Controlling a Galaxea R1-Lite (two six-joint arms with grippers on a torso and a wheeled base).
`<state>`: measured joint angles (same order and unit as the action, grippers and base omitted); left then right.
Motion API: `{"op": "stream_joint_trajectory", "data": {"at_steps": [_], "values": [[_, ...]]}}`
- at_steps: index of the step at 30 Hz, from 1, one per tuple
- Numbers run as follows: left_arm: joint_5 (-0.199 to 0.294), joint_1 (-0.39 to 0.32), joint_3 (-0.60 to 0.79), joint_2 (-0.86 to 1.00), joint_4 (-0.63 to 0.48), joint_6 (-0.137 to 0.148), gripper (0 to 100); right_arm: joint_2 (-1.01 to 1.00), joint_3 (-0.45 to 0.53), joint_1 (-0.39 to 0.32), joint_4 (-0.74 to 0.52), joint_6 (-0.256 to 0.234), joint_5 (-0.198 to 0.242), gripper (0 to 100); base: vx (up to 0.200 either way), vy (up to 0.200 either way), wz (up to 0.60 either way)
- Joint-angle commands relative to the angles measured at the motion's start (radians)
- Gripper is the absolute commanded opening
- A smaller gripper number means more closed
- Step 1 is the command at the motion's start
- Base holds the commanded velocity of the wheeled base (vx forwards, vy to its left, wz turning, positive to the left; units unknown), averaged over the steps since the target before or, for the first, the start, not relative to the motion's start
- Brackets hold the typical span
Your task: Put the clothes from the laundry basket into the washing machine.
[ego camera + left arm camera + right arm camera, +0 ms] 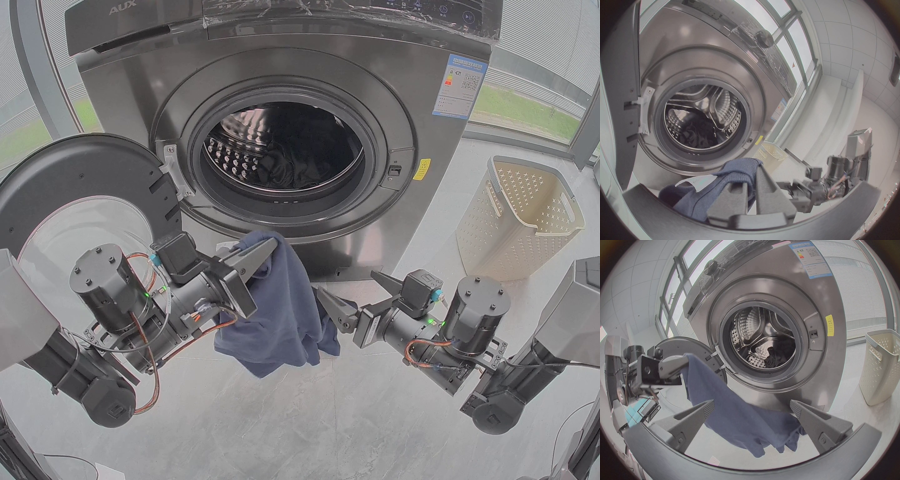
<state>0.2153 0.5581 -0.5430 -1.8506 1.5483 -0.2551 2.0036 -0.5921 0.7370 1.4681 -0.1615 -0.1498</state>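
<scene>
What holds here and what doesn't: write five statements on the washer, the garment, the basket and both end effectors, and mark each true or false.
1. The washing machine door is swung open. True.
2. The left end effector is shut on the blue garment. True.
3. The right end effector grips the garment too. False: it is open, with the cloth hanging beside it.
4. The drum is empty. False: dark clothes lie inside.
5. The laundry basket stands to the left of the washing machine. False: it stands on the floor to its right.
</scene>
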Motion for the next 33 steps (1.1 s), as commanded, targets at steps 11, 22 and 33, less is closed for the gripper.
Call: {"op": "stream_joint_trajectory", "data": {"at_steps": [11, 22, 33], "values": [[-0.057, -0.003, -0.060, -0.033, 0.001, 0.002, 0, 0.012, 0.035, 0.048, 0.006, 0.016, 0.001, 100, 0.000, 0.000, 0.00], [-0.146, -0.003, -0.121, -0.071, 0.003, 0.004, 0, 0.020, 0.028, 0.130, 0.032, 0.014, 0.010, 100, 0.000, 0.000, 0.00], [-0.148, 0.002, -0.138, -0.064, 0.001, 0.004, 0, 0.202, -0.137, 0.183, 0.069, 0.016, 0.016, 100, 0.000, 0.000, 0.00]]}}
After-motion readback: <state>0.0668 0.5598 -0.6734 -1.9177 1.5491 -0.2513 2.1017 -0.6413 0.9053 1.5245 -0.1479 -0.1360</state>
